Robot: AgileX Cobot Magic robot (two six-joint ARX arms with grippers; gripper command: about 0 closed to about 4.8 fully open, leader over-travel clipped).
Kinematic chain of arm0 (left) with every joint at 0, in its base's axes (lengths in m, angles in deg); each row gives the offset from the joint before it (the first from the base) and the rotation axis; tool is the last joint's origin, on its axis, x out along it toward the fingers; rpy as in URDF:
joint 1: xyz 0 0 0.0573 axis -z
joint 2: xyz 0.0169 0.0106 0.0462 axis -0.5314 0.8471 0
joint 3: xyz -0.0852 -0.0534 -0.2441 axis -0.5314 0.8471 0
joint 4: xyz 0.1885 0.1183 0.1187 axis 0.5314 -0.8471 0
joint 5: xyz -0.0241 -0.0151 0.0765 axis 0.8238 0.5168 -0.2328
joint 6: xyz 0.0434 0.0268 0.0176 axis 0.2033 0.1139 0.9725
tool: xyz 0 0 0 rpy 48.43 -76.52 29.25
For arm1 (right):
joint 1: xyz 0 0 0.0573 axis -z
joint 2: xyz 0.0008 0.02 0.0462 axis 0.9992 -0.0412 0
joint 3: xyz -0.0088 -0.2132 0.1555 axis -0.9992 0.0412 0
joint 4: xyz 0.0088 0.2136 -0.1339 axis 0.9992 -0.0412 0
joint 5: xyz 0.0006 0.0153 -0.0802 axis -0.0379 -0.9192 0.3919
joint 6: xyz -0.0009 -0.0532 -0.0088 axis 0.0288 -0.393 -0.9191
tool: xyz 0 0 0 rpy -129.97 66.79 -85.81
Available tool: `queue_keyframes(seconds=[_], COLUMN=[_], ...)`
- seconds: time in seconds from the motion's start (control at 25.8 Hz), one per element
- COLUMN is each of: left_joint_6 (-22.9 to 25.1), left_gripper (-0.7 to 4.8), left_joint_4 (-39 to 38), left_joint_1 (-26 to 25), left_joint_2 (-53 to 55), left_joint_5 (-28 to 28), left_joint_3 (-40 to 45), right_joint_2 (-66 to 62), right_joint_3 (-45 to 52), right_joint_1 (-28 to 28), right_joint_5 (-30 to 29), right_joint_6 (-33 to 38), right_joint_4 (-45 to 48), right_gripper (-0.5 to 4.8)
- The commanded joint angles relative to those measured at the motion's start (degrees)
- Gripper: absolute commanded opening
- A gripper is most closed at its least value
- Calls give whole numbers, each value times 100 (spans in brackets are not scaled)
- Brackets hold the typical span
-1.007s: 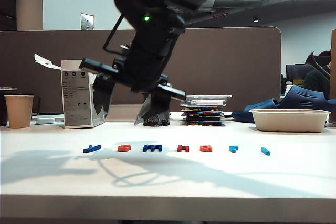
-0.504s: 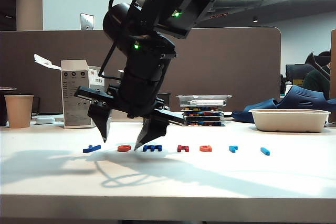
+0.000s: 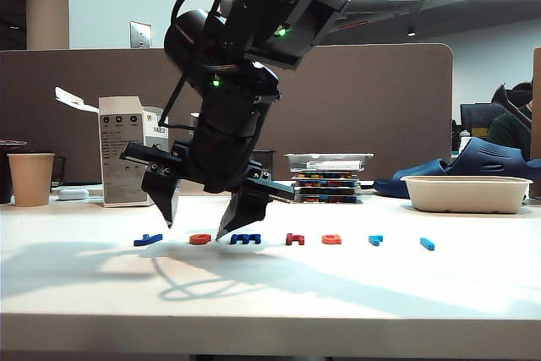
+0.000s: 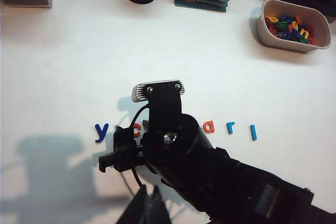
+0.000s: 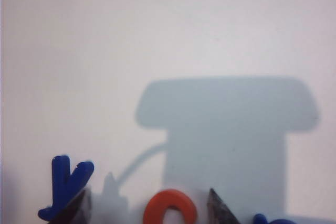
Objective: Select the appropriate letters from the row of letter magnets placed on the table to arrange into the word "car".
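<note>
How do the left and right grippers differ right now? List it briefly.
Opening: the left gripper is shut; the right gripper is open.
Height: the left gripper hangs high above the table, looking down on the letter row; the right gripper sits low at the row, its fingertips either side of the orange-red c.
Shared: neither holds a letter.

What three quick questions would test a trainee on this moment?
1. True or false: the right gripper, low over the table, has its jaws open either side of the orange-red c.
2. Which letter ends the row on the exterior view's left? A: dark blue y; B: dark red letter; C: orange-red a.
3. Fill in: the left gripper, high above the row, is ___.
Key: 1 true; 2 A; 3 shut.
</note>
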Motion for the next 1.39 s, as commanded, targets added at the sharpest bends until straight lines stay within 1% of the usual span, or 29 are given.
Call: queue_keyframes(seconds=[0.04, 0.43, 0.46, 0.74, 0.93, 1.05, 1.39], left_joint_6=[4, 4, 4, 4, 7, 7, 4], left_gripper=[-6, -6, -6, -6, -6, -6, -6], left_joint_4=[31, 33, 31, 31, 33, 33, 31], left_joint_1=[0, 0, 0, 0, 0, 0, 0], left_joint_2=[-13, -13, -13, -13, -13, -13, -13], left_joint_5=[-17, -15, -17, -17, -15, -15, -15], left_joint_3=[-20, -20, -20, -20, -20, -20, -20], right_joint_2=[-50, -52, -57, -219, -291, -293, -293], right_joint_3=[15, 15, 15, 15, 15, 15, 15], right_joint_1=[-33, -33, -33, -39, -35, -39, -50], right_joint_5=[-70, -35, -35, -61, -186, -184, -210], right_joint_6=[4, -44, -129, -162, -160, -160, -155], right_joint_4=[-243, -605, -636, -636, -662, -763, -1145], right_gripper=[284, 283, 283, 274, 272, 263, 262])
